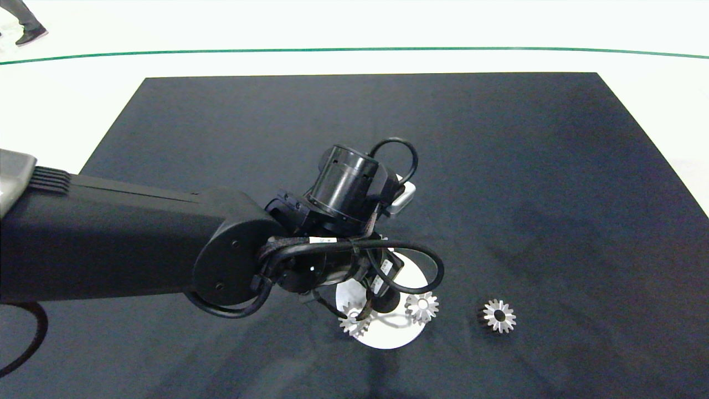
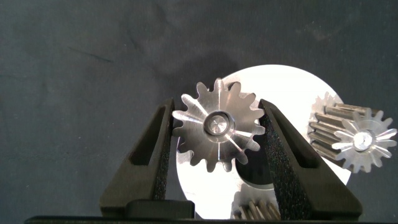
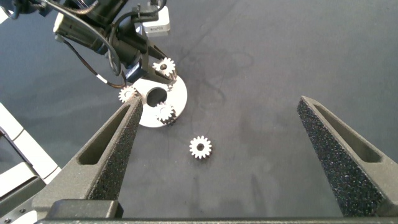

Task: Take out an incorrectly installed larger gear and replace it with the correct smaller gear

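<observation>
The left gripper (image 2: 216,104) has the larger gear (image 2: 217,127) between its jaws. Both foam pads look pressed against the teeth on opposite sides, so the jaws are narrow and holding it. The gear sits over the rim of the white disc (image 1: 388,338), seemingly at about 12 o'clock in the head view. Its centre shows bright metal rather than a dark hole, which suggests it is seated on a peg.

The step in hand appears to be pulling this gear off. It would go best as a straight lift along the peg's axis, with the grip kept square across the teeth. Any tilt could bind the bore on the peg or drag the disc along. A neighbouring gear (image 2: 364,140) stands close by, and a third (image 2: 255,211) shows just beside the pads. The lift should clear their teeth before any sideways travel.

The smaller gear (image 1: 498,316) lies loose on the counter (image 1: 554,166), at 3 o'clock from the disc and apart from it. The larger gear should therefore be set down away from that spot.

The left arm reaches in from 9 o'clock. Its wrist is bent steeply down over the disc, with cables looping around it. The right gripper (image 3: 219,102) hangs high above the counter, out of the head view, with its jaws wide and empty.
</observation>
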`<state>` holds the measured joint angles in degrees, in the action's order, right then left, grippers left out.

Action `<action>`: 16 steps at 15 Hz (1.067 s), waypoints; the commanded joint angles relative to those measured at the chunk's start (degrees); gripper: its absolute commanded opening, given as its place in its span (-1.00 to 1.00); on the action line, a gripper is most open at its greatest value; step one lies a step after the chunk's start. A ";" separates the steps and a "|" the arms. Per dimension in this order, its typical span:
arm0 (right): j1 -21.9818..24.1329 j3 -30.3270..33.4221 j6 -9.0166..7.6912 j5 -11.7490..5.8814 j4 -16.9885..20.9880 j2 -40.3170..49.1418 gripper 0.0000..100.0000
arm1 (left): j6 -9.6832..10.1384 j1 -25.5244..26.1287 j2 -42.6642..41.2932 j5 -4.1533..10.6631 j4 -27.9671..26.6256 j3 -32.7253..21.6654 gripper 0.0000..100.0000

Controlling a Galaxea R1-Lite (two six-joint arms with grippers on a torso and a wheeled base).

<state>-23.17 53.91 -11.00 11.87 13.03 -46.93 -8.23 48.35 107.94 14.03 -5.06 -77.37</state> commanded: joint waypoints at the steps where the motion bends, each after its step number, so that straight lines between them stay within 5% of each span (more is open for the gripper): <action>1: -0.03 -0.03 -0.08 0.08 0.06 -0.18 1.00 | -0.03 -0.01 -1.59 0.12 0.05 0.91 -0.39; 8: -0.03 -0.38 -0.17 0.08 0.06 -0.09 1.00 | -0.03 -0.45 -8.36 0.12 0.05 5.13 -0.69; 12: -0.03 -0.47 -0.17 0.08 0.06 -0.09 1.00 | 0.05 -4.58 -14.86 -0.32 0.49 14.00 -0.84; 16: -0.03 -0.56 -0.17 0.08 0.06 -0.18 1.00 | 0.05 -11.87 -15.83 -1.73 13.67 24.82 -0.86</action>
<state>-23.17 53.41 -11.07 11.85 13.03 -47.07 -8.13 39.08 93.20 12.68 6.56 -56.11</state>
